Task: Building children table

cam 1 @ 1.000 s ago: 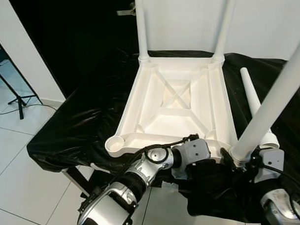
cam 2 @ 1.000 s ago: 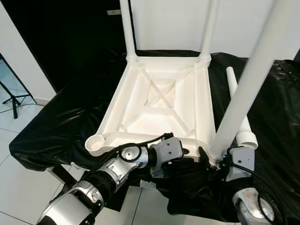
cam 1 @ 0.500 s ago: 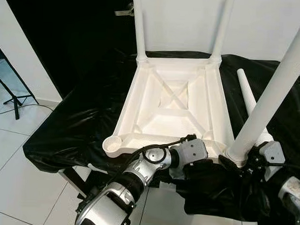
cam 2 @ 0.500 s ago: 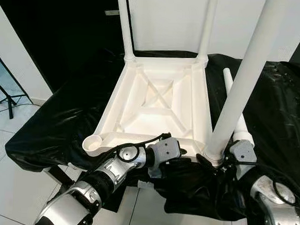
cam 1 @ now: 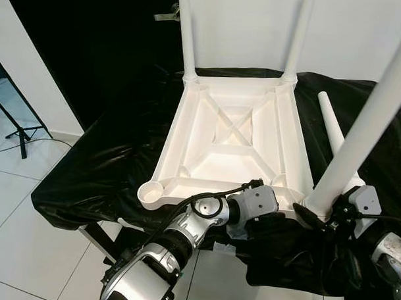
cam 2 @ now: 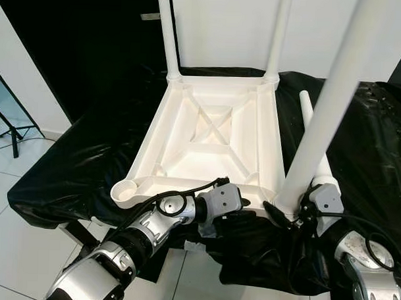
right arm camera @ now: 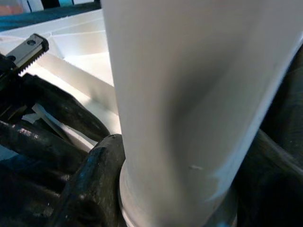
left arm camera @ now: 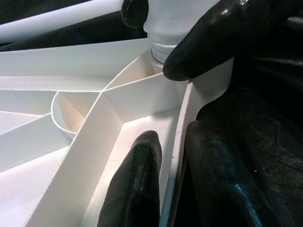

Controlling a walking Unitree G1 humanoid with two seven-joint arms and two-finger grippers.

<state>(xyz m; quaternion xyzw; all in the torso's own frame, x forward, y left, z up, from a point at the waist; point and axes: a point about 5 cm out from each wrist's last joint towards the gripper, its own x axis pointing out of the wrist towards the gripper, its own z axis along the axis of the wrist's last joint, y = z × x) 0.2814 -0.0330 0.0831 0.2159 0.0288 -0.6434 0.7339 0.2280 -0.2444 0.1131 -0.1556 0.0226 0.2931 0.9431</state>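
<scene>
A white children's table top [cam 1: 234, 135] lies upside down on a black-covered surface. Two white legs [cam 1: 187, 37] [cam 1: 296, 35] stand in its far corners. My right gripper [cam 1: 317, 216] is shut on the base of a third leg [cam 1: 366, 129], which stands slightly tilted at the near right corner socket [left arm camera: 165, 45]. My left gripper [left arm camera: 176, 142] is shut on the near rim next to that socket, one finger [left arm camera: 137, 184] inside the rim and one outside. A fourth leg [cam 1: 332, 125] lies loose to the right. The near left socket [cam 1: 151, 190] holds nothing.
Black sheeting [cam 1: 108, 166] covers the work surface and hangs over its front edge. White tiled floor [cam 1: 19, 249] lies to the left, with a stand's legs [cam 1: 20, 127] on it. A white wall [cam 1: 244, 26] rises behind.
The held leg has tilted slightly and its base has settled a little at the corner socket. My right wrist has shifted a bit outward. The left gripper stays on the rim.
</scene>
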